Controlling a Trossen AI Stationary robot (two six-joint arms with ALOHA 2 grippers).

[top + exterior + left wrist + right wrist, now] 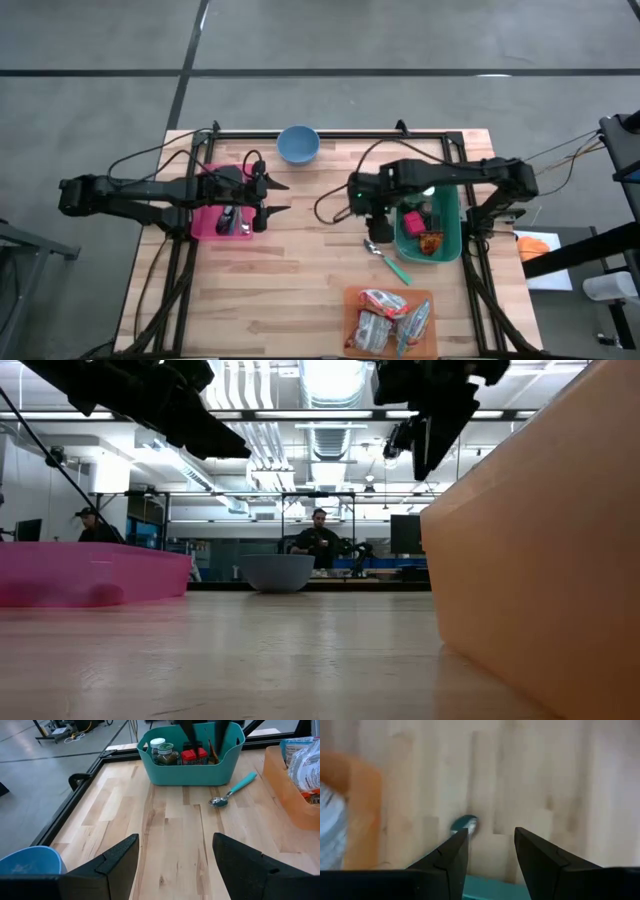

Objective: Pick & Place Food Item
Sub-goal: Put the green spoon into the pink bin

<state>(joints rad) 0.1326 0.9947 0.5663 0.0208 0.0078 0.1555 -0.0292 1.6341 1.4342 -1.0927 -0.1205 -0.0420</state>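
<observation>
Right wrist view: my right claw [490,851] hangs open and empty, its fingers spread over bare counter [530,775]. Just beyond its tips lies the spoon [465,825]; farther off to one side is the orange tray [362,810]. The high view shows the food packets [385,318] in that tray, probably my target. The teal bin [452,222] sits right beside my claw. Far across, my left claw [272,198] waits open just past the pink bin [205,222].

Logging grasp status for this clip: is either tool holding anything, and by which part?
Nothing is held. The left tool stands open over bare table; the right tool is open and empty above the spoon.
</observation>
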